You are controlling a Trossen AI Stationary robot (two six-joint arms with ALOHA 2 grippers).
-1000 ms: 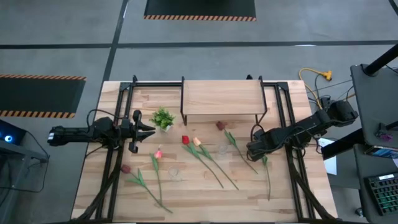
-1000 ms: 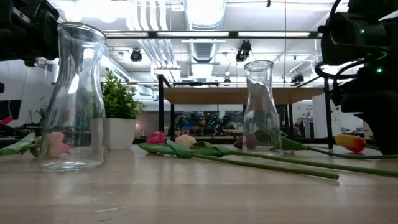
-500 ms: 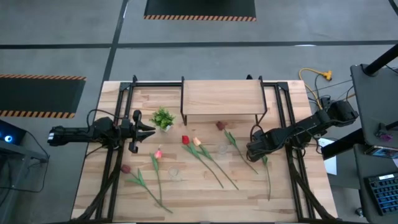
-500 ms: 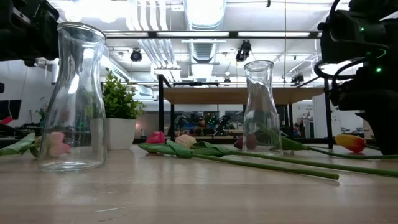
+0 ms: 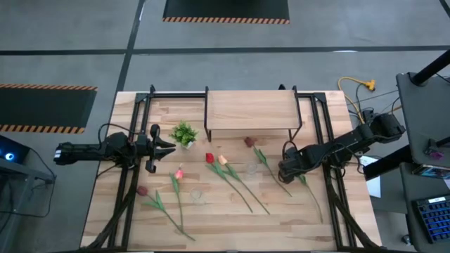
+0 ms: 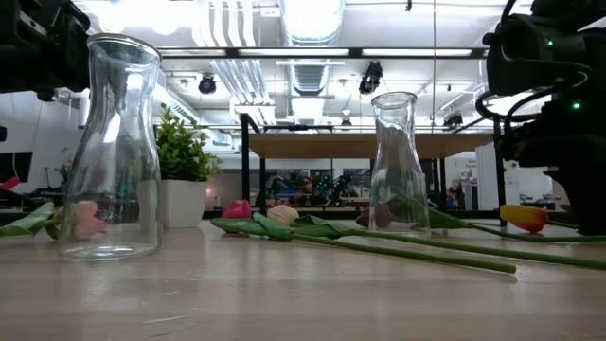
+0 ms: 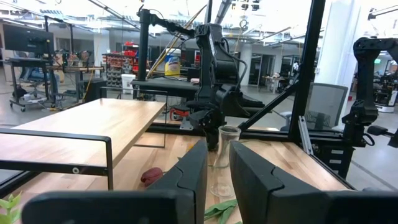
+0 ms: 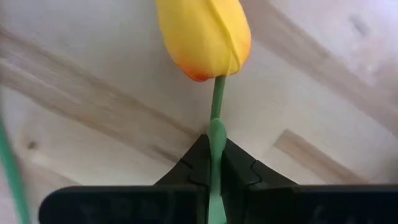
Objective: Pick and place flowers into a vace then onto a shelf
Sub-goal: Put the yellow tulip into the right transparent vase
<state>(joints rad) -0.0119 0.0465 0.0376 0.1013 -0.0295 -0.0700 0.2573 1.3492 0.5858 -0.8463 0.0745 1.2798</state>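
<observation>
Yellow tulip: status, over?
Right gripper shut on yellow tulip stem, low over table. Left gripper open, idle by plant. Nearest vase empty; nothing in the way.

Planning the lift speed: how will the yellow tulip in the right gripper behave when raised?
The yellow tulip is pinched by the right gripper just below its head, so its long thin stem will probably droop and swing. It looks light. The narrow stem may twist or slip.
</observation>
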